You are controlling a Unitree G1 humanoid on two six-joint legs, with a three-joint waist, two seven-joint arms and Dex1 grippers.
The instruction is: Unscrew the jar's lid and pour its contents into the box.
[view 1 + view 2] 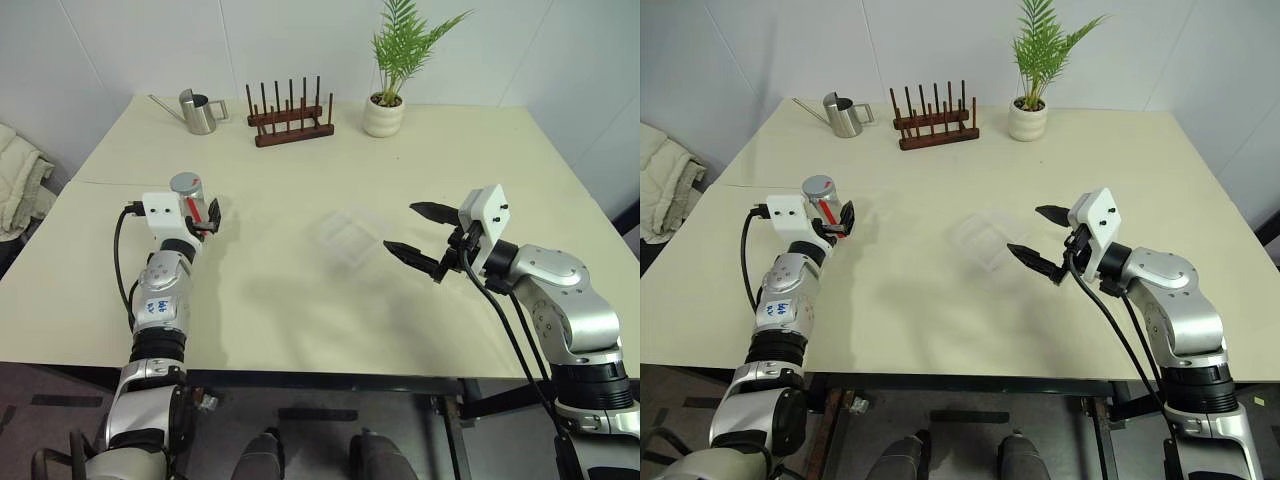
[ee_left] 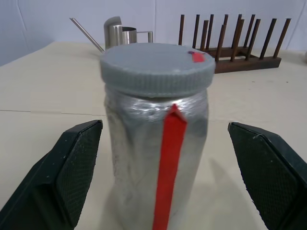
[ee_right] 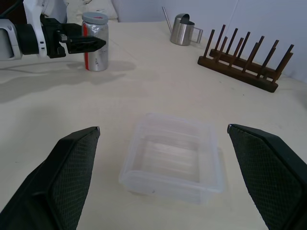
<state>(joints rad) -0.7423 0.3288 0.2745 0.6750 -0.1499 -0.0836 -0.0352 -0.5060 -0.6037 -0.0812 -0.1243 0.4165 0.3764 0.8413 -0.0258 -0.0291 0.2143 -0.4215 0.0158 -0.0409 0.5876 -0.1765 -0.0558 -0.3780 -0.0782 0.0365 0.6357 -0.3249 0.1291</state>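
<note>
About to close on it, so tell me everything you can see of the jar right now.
The jar is a small silvery cylinder, foil-like and a little crinkled, with a red stripe down its side. Its grey ribbed lid, marked red on top, is still on. It stands upright on the table, at the robot's left, apart from the clear box. The open left claw flanks it, one finger on each side, with gaps showing, so nothing grips it yet.

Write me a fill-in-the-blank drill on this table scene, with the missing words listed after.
1. The jar stands between the open fingers of the ____ gripper.
2. The lid is still ____ the jar.
3. The stripe down the jar's side is ____.
4. The clear box lies in front of the open ____ gripper.

Missing words: left; on; red; right
</note>
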